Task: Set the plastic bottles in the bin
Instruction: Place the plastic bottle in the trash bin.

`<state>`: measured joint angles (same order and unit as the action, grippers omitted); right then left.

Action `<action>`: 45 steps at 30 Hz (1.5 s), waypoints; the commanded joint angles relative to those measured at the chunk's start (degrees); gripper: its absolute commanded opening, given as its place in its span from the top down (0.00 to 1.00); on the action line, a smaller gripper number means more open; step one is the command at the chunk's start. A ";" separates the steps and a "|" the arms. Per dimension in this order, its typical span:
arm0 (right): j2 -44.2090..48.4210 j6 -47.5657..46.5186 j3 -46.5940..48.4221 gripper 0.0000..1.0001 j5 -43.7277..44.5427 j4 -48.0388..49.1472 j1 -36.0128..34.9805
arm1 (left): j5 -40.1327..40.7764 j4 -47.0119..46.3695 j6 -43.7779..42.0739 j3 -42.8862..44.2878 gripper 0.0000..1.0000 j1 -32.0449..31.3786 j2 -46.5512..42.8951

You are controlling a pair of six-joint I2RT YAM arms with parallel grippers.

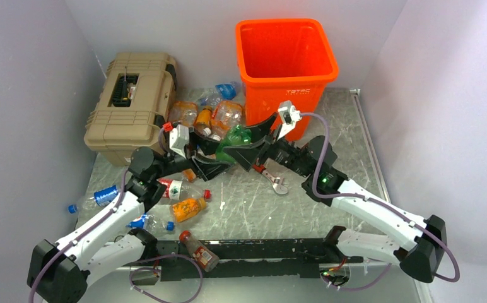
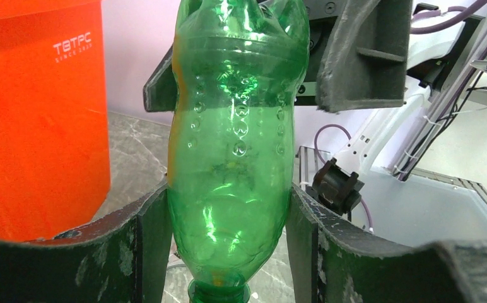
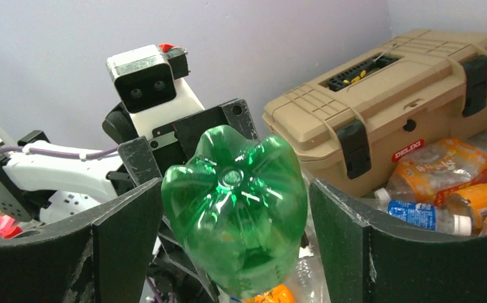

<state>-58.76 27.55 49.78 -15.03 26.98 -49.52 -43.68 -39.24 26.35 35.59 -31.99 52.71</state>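
Grip report: my left gripper [image 2: 227, 208] clamps the green see-thru plastic bottle [image 2: 231, 126] mid-frame; right gripper [image 3: 233, 189] is spread open round its base, gaps both sides.

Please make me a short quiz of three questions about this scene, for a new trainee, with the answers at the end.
1. True or false: the left gripper is shut on the green bottle.
2. In the top view, which thing stands left of the orange bin? A) the tan toolbox B) a blue bucket C) a cardboard box
3. Fill in: the right gripper is ___, with one finger on either side of the bottle's base.
Key: 1 true; 2 A; 3 open.
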 commanded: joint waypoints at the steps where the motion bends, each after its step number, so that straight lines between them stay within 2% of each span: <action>1: -1.29 1.50 3.06 0.17 -1.94 1.72 -0.40 | 0.77 0.77 -2.49 1.41 0.64 -1.60 -1.04; 4: -2.22 2.42 3.08 0.27 -2.48 2.28 -0.56 | 1.76 2.82 -4.43 1.54 0.64 -3.00 -1.66; 8: -2.36 2.58 2.94 0.47 -2.37 2.11 -0.67 | 2.66 5.58 -6.70 1.91 0.59 -4.33 -2.36; 9: -1.95 2.30 2.88 0.52 -2.03 1.86 -0.67 | 2.97 6.31 -7.05 2.00 0.51 -4.51 -2.61; 12: 0.00 0.74 3.19 0.58 -0.70 -0.33 -0.67 | 3.80 8.96 -8.02 2.69 0.19 -4.79 -3.48; 14: 1.75 -1.23 3.85 0.59 1.25 -3.09 -0.67 | 5.50 10.99 -8.26 3.26 0.04 -4.81 -4.25; 15: 2.78 -2.71 4.61 0.60 2.41 -5.26 -0.67 | 6.51 11.84 -8.43 3.45 0.01 -4.88 -4.72; 20: 7.80 -14.58 12.54 0.60 11.98 -19.35 -0.67 | 11.40 14.62 -11.11 3.26 0.01 -5.01 -7.66; 23: 8.65 -22.57 19.25 0.60 20.75 -24.43 -0.67 | 13.46 16.47 -12.97 3.59 0.01 -5.01 -8.96; 26: 8.13 -27.88 22.79 0.59 31.01 -24.36 -0.67 | 15.74 18.65 -15.24 3.95 0.01 -5.06 -9.84; 31: 4.07 -37.27 25.73 0.59 43.55 -14.96 -0.51 | 18.14 22.31 -18.52 4.88 0.01 -5.13 -9.46; 36: -3.46 -43.10 33.59 0.60 44.42 -7.92 2.27 | 19.97 24.68 -20.74 5.42 0.01 -6.19 -8.78; 41: -11.00 -38.42 43.39 0.59 39.16 -10.23 12.08 | 20.69 27.51 -22.46 6.42 0.00 -7.81 -8.68; 45: -18.88 -29.15 49.46 0.59 33.33 -14.40 22.39 | 22.50 29.76 -24.27 7.27 0.01 -9.47 -8.95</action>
<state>-73.17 -9.17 92.47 23.31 13.41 -34.59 -23.46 -11.16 4.91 39.72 -40.07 44.10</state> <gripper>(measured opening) 0.652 0.994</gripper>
